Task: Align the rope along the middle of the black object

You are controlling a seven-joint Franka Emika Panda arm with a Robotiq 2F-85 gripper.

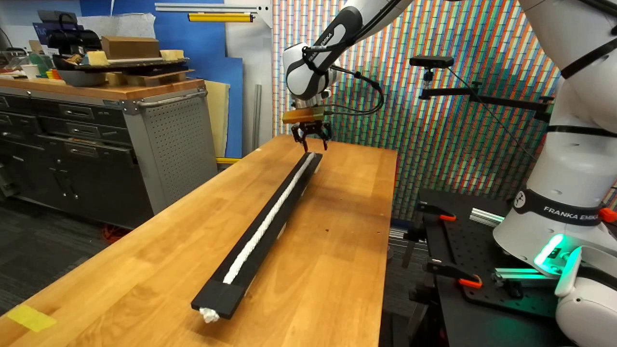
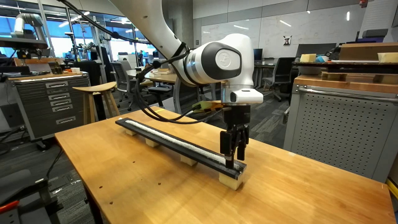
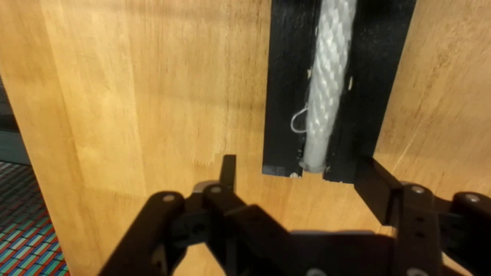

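Right, so in an exterior view the claw (image 1: 315, 148) hangs at the far end of the black slotted bar (image 1: 279, 219), fingers well spread, gripping nothing. The white braided rope (image 1: 262, 228) starts right by the claw and runs away from it along the bar's middle. Farthest from the claw, a black cover piece (image 1: 221, 292) sits over the rope line, white tuft (image 1: 209, 315) poking out past it. Wooden worktop (image 1: 332, 270) below.

Also in an exterior view: bar sits on pale blocks (image 2: 188, 160), nearest block just under the claw. Finger overlaps the bar; can't tell if touching.

Wrist view: fingers (image 3: 229, 168) wide apart, right-in-frame finger overlapping the bar's corner. Rope tip lies ahead of the claw, between the finger lines, in the slot, about level with the bar end. A loose thread (image 3: 296, 122) loops off beside it.
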